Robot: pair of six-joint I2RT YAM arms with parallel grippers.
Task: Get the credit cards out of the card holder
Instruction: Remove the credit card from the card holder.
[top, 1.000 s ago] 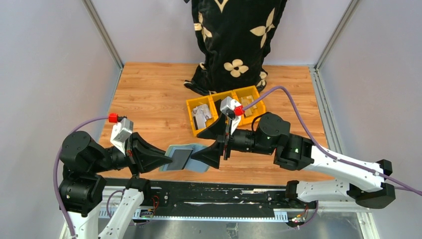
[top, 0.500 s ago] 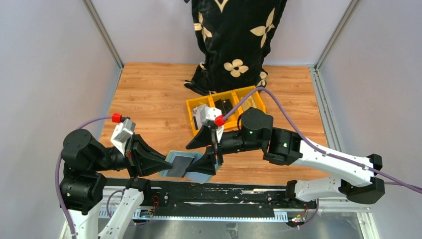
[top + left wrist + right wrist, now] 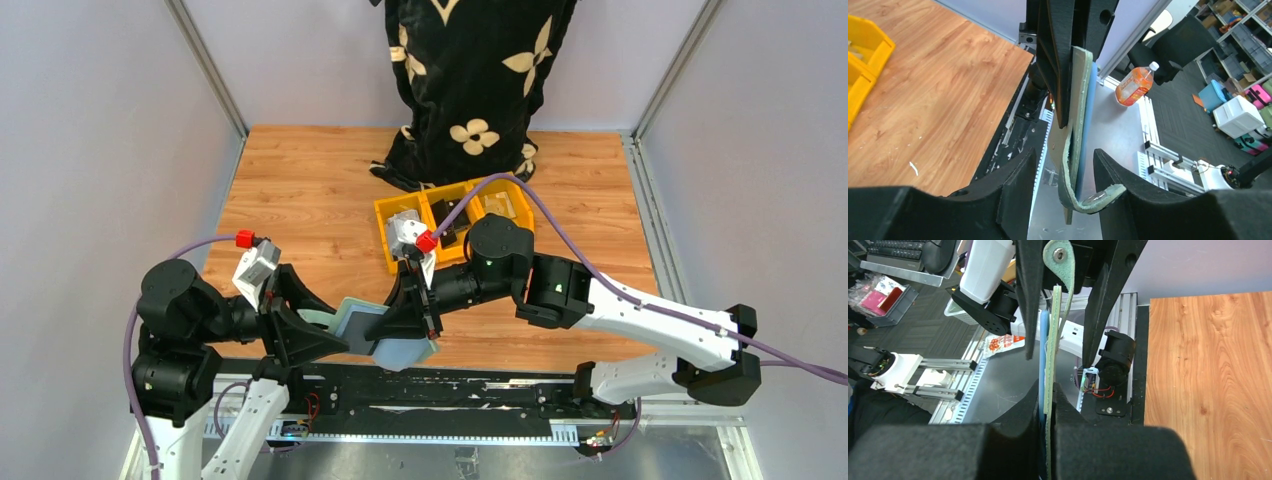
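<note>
Wood-grain tabletop between pale walls, read from the near edge outward. Closest to me, the black base rail carries both arms. Over the table's near edge, raised off the wood, the card holder stands on edge between the two grippers. The left gripper reaches in from the left with its jaws spread. My left wrist view shows the card holder passing down the gap of that gripper, clear of the finger on one side. Its curled tab lies against the finger on the other side. The right gripper comes in from the right with its jaws closed on the card holder. In my right wrist view the two fingers of that gripper pinch the grey-green edge, and the tab with its metal snap points away from the camera. A blue layer lies flat against the grey-green one. I cannot tell whether it is lining or a card, and I cannot pick out the credit cards separately. Farther back, behind the right wrist, a row of yellow bins sits on the wood holding small items. Beyond them, at the far edge, a black cloth with pale flower shapes hangs down onto the table.
</note>
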